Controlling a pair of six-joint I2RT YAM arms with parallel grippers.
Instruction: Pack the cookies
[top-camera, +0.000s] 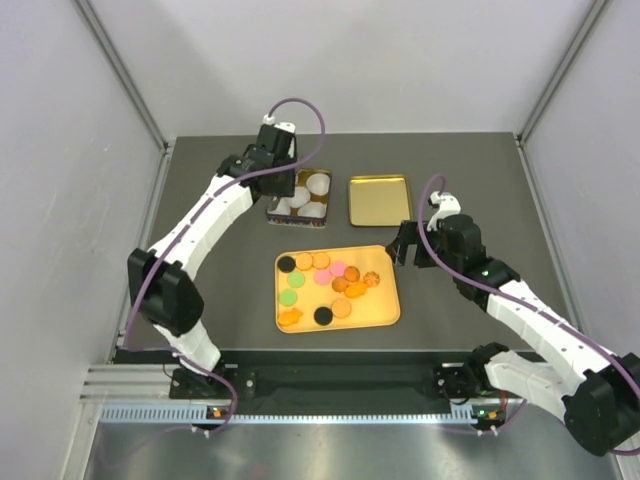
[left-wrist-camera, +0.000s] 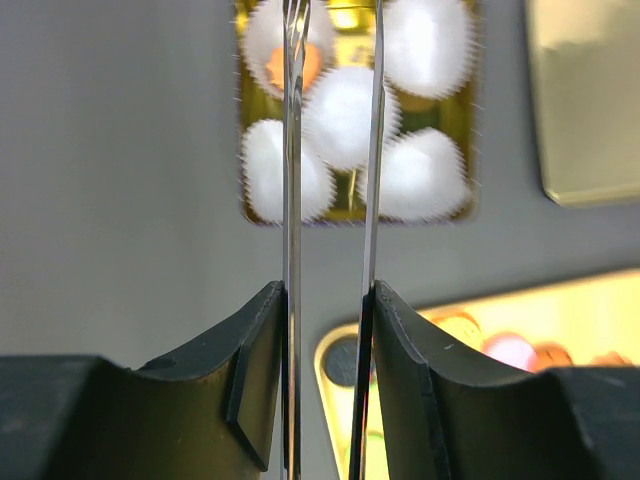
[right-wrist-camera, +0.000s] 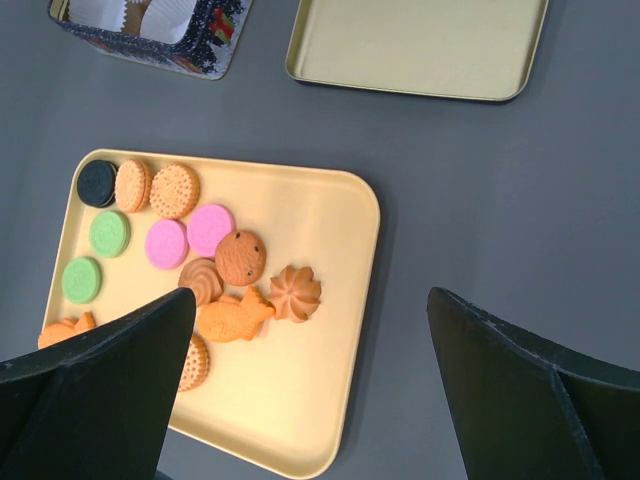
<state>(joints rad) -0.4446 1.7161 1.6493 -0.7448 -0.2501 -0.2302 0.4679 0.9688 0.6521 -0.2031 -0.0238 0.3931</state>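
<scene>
The cookies lie loose on a yellow tray: orange, tan, pink, green and black discs, a flower and a fish shape. A patterned tin behind the tray holds white paper cups. One cup at its far left shows something orange. My left gripper hovers over the tin. Its thin metal blades stand a little apart with nothing between them. My right gripper is open and empty, above the tray's right edge.
The tin's gold lid lies open side up to the right of the tin, behind the tray; it also shows in the right wrist view. Grey walls enclose the dark table on three sides.
</scene>
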